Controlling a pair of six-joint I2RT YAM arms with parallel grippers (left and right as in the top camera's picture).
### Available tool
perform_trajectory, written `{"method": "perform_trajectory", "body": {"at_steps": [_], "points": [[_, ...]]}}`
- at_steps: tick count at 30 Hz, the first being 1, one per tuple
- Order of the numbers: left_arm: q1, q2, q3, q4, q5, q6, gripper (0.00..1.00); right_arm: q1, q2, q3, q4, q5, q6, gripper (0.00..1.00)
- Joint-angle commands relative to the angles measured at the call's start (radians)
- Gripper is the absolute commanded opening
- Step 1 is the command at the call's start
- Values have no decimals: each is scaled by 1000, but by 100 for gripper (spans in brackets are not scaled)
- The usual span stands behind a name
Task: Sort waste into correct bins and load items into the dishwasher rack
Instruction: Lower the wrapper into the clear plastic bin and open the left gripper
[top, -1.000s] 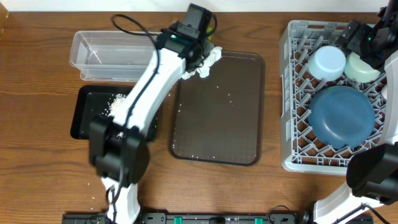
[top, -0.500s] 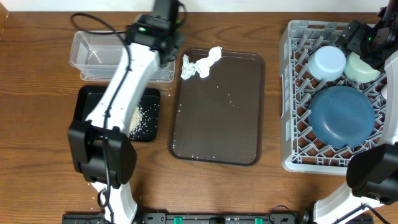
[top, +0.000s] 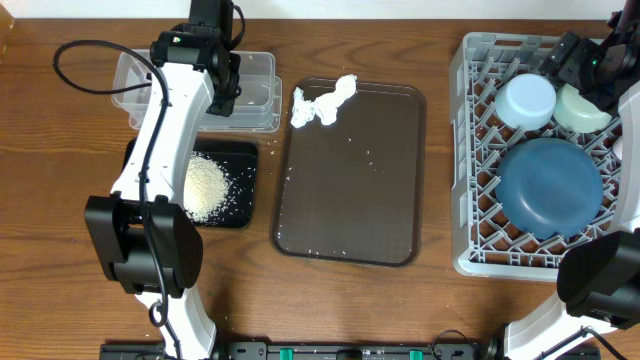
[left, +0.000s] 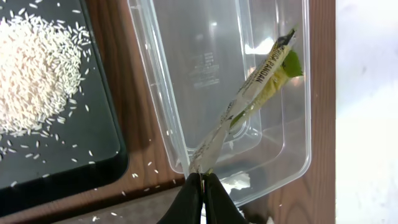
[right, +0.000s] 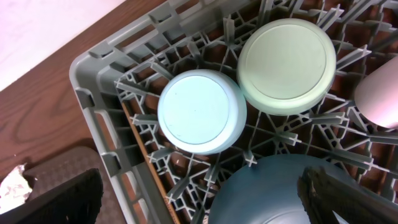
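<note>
While pinching the snack wrapper (left: 261, 81) by one tip, with the left gripper (left: 202, 183) closed down tight on it, hovering at the rim of the clear tub (left: 205, 62), far-left on the table. Long axis of the wrapper slanting straight away from the fingertips and across the tub's inside, free yellow-green end well over the tub floor; cannot tell whether touching it. Pinched end right above the tub wall, on the side toward the black tray (left: 106, 149) with its heap of rice (left: 37, 68). Judged next: opening the jaws to drop it, perhaps after easing a little further inward, since letting go at the rim could leave the wrapper draped over the wall. Crumpled tissue (top: 322, 102) lying on the far-left corner of the brown serving tray (top: 350, 190), just right of the tub, so nearer the left arm. Right gripper (right: 199, 199) spread wide and holding nothing, over the far side of the dishwasher rack (top: 462, 150), above two small bowls (right: 200, 112) beside the large blue bowl (top: 550, 185).
</note>
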Motion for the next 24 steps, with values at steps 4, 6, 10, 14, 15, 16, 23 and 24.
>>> {"method": "perform_trajectory", "body": {"at_steps": [4,6,10,14,15,16,23,24], "points": [[4,17,-3,-6,-24,-55,6,-2,-14,18,-1,-4,13,99],[4,20,-3,-6,-23,-55,6,-2,-14,18,0,-4,13,99],[2,24,-9,-8,-23,-54,7,-2,-14,18,0,-4,13,99],[2,27,-15,-10,-24,-54,17,-2,-14,18,-1,-4,13,99],[2,27,-15,-9,-24,-54,17,0,-14,18,-1,-4,13,99],[2,27,-15,-9,-24,-54,21,2,-14,18,-1,-4,13,99],[2,26,-15,-2,2,-54,50,1,-14,18,-1,-4,13,99],[2,26,-15,-2,33,-45,51,1,-14,18,-1,-4,13,99]]}}
